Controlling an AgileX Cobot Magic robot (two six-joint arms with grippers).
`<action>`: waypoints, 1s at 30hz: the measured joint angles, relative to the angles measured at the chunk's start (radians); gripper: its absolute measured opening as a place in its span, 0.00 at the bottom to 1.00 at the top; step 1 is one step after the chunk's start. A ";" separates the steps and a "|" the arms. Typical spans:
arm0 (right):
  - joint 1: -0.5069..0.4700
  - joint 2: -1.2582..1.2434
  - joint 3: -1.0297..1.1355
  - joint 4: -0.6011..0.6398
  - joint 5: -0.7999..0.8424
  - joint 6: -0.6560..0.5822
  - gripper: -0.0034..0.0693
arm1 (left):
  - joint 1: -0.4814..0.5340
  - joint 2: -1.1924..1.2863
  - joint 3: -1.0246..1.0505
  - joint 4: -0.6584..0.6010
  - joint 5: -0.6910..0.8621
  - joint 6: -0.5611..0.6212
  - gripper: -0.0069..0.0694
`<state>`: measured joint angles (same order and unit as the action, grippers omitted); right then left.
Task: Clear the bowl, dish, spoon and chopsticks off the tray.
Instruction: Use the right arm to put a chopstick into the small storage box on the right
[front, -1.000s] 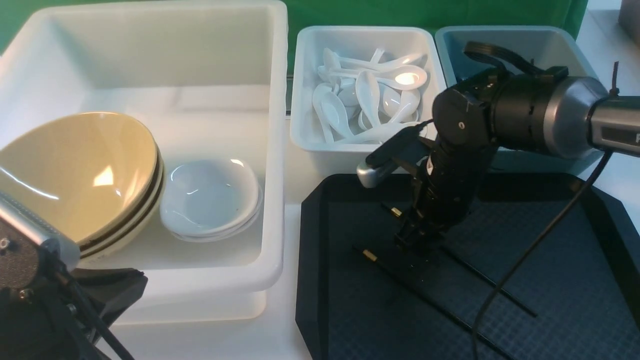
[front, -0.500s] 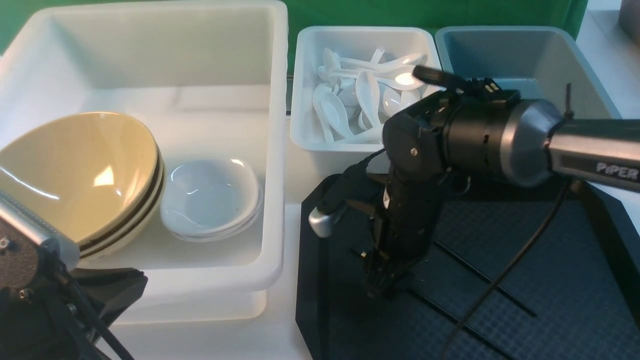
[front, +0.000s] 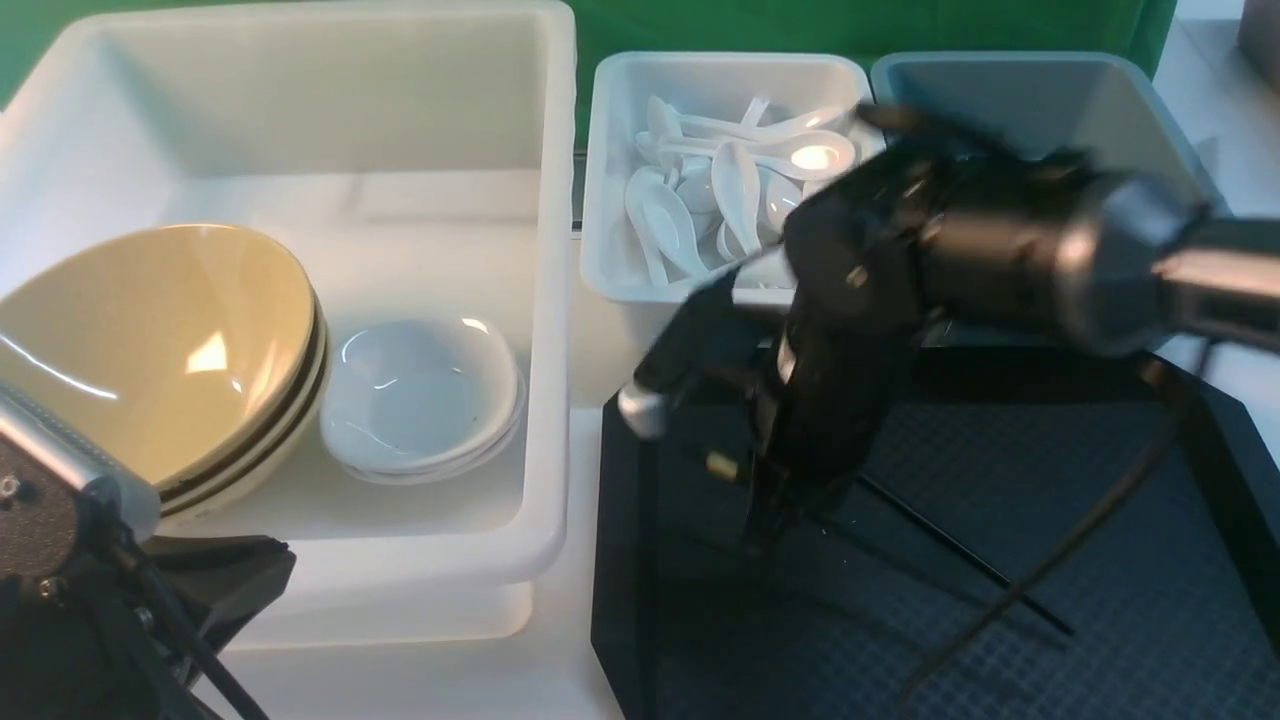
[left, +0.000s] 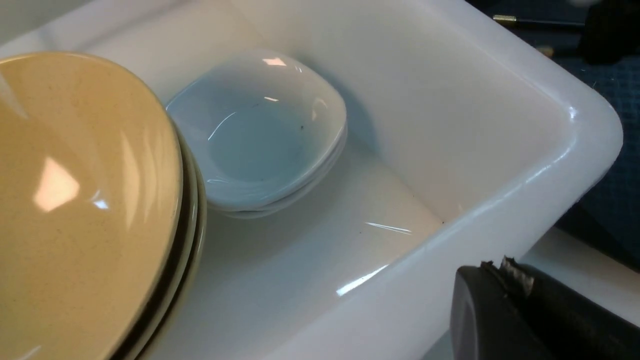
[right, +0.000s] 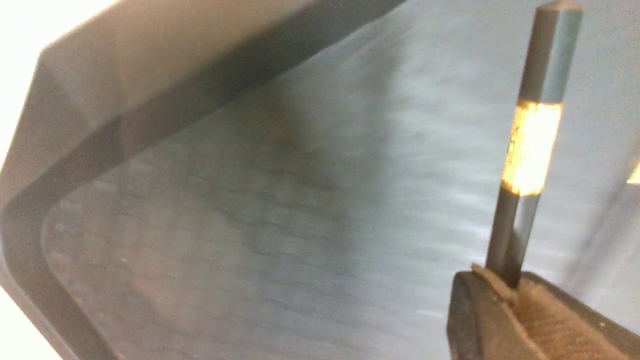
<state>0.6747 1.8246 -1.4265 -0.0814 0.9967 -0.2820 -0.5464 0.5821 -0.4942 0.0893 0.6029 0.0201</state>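
Right wrist view: ridged fingers (right: 542, 327) pinch a slim gold-banded chopstick (right: 529, 150).

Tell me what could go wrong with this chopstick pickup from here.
The right gripper pinches one chopstick close to its gold-banded end, so the long free part could swing or twist out. The second chopstick lies on the tray outside the jaws; it may be left behind or knocked.
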 joint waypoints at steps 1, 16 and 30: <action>-0.007 -0.061 -0.012 -0.045 -0.027 0.007 0.16 | 0.000 0.000 0.000 0.000 -0.004 0.001 0.08; -0.463 -0.077 -0.077 -0.401 -0.710 0.660 0.38 | 0.000 0.000 0.000 0.020 -0.019 0.002 0.08; -0.294 -0.076 -0.137 -0.002 0.137 0.157 0.53 | 0.000 0.000 0.000 0.023 -0.023 0.013 0.08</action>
<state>0.3811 1.7484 -1.5638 -0.0838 1.1337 -0.1251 -0.5464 0.5821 -0.4942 0.1125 0.5802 0.0330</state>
